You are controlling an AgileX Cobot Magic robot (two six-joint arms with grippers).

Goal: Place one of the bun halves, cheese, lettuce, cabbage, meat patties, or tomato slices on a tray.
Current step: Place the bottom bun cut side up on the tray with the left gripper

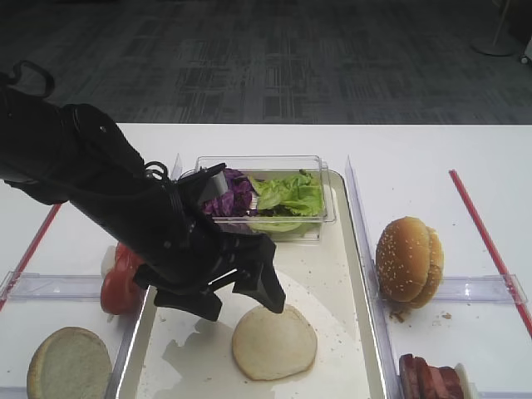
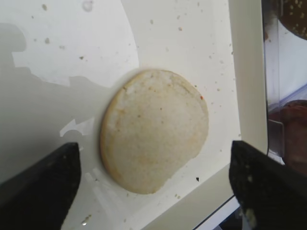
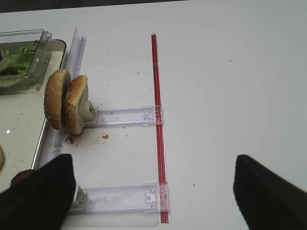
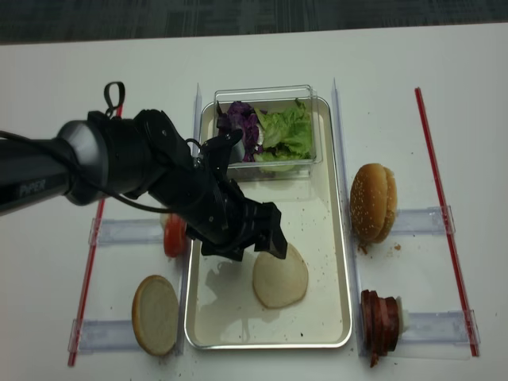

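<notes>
In the first high view we see one pale cream bun half (image 1: 274, 342) lying flat on the tray (image 1: 349, 249), low in the middle of the frame. The left claw (image 1: 245, 295) hovers just above its upper left edge, fingers spread and pinching nothing. A second bun half (image 1: 69, 363) sits off the tray on the bench (image 1: 416, 158) at lower left. One clear box (image 1: 320, 204) at the tray's far end holds one clump of purple cabbage (image 1: 233, 198) and one bunch of green lettuce (image 1: 291, 195). Red tomato slices (image 1: 120, 278) stand at the left, two sesame bun (image 1: 409, 259) tops at the right, meat patties (image 1: 428, 378) at lower right.

In the right wrist view we see the right claw (image 3: 153, 191) with its dark fingers (image 3: 45, 191) spread wide over bare bench, nothing between them. The two sesame bun tops stand on edge at upper left.

In the left wrist view the bun half fills the centre, round, cream-faced with a tan rim, flat on the crumb-speckled tray floor between the two spread fingers, touching neither.

In the realsense high view we count four bun halves, one on the tray, one at lower left off it and two sesame tops at the right.
</notes>
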